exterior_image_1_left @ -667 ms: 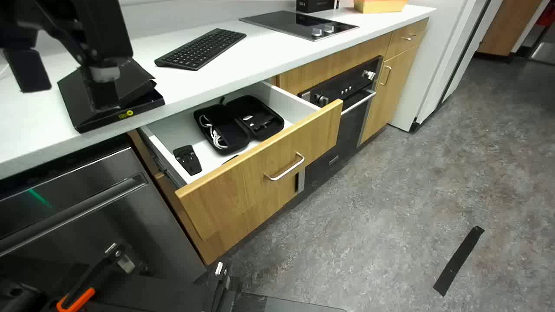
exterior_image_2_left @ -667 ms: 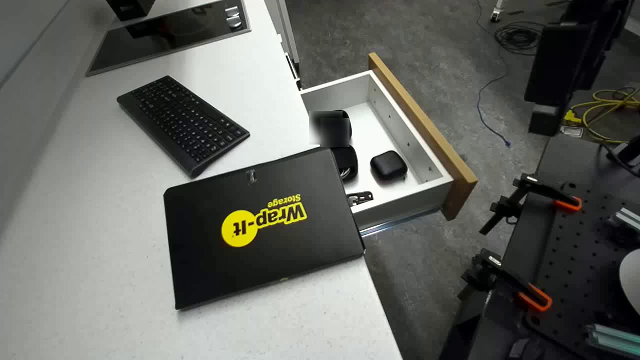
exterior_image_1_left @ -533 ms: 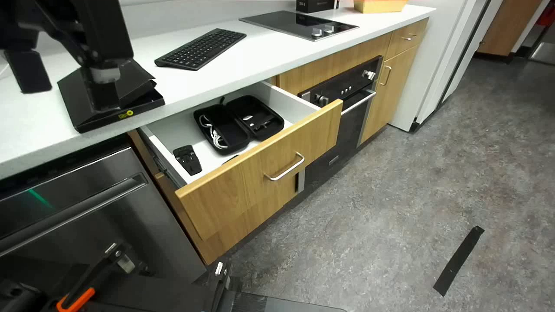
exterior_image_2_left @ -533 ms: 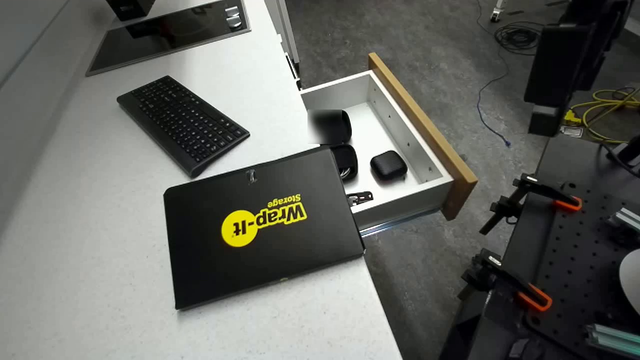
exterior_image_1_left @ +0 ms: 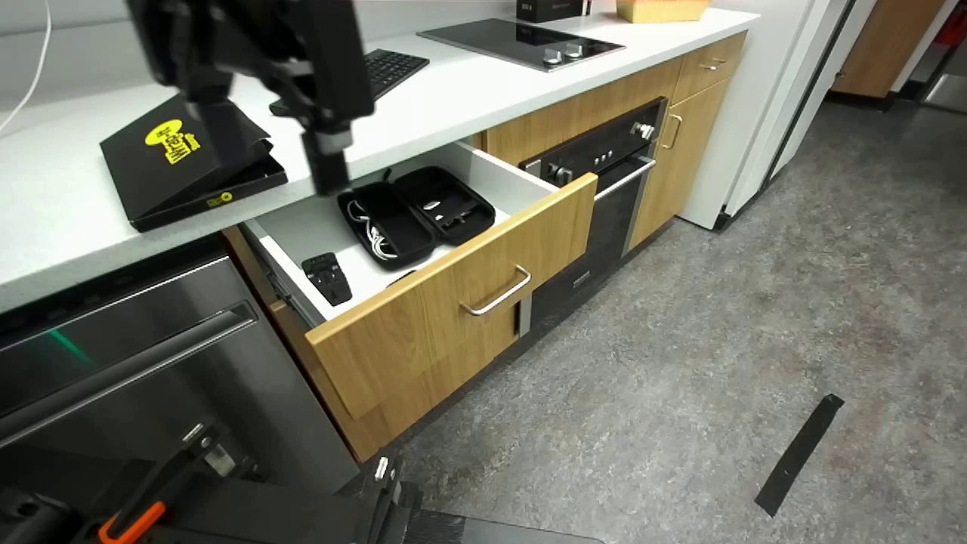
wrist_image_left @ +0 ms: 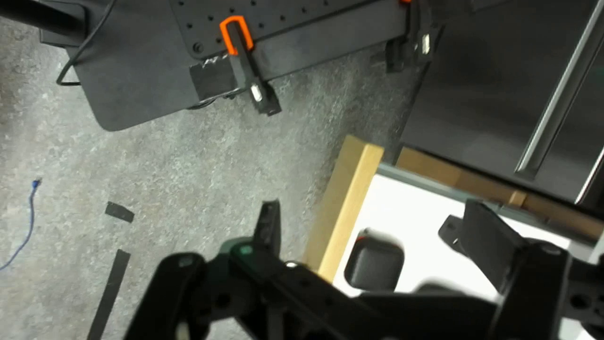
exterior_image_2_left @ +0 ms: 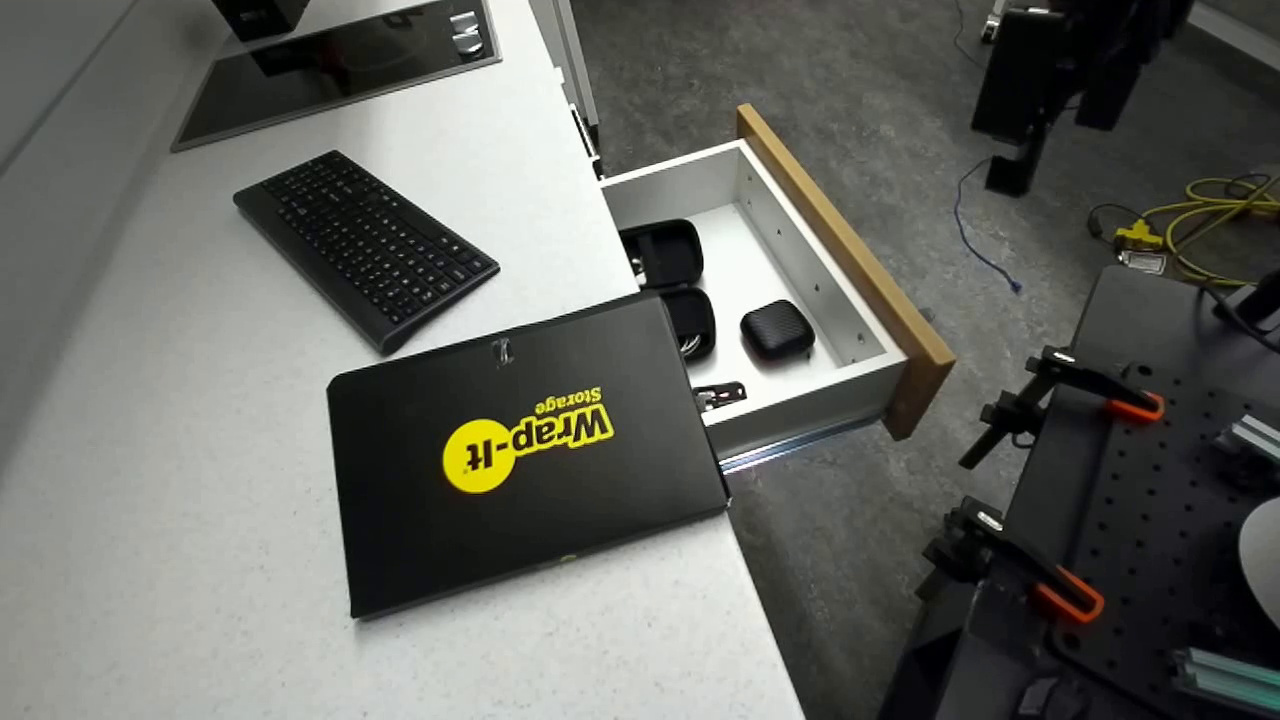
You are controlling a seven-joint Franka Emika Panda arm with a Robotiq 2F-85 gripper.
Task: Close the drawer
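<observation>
So, starting at the left in an exterior view, the box (exterior_image_1_left: 151, 166) shows its yellow lettering, because your gripper (exterior_image_1_left: 279, 168), which hid it a moment ago, has swung rightward; it's blurred, apparently in motion. Next along, the drawer (exterior_image_1_left: 430, 302) hasn't budged: it stands pulled well out, handle (exterior_image_1_left: 500, 298) facing the room, so your approach seems under way but all the closing is yet to do. Across the wrist view come one finger (wrist_image_left: 269, 226), the drawer's front, the small case (wrist_image_left: 377, 262) inside the drawer, then the opposite finger; they stand wide apart and grip nothing. The drawer therefore lies mostly to the right in that view, seemingly below you and untouched. You'd likely need to come down on the room side of its front, perhaps with the fingers drawn together, before pushing it in.
</observation>
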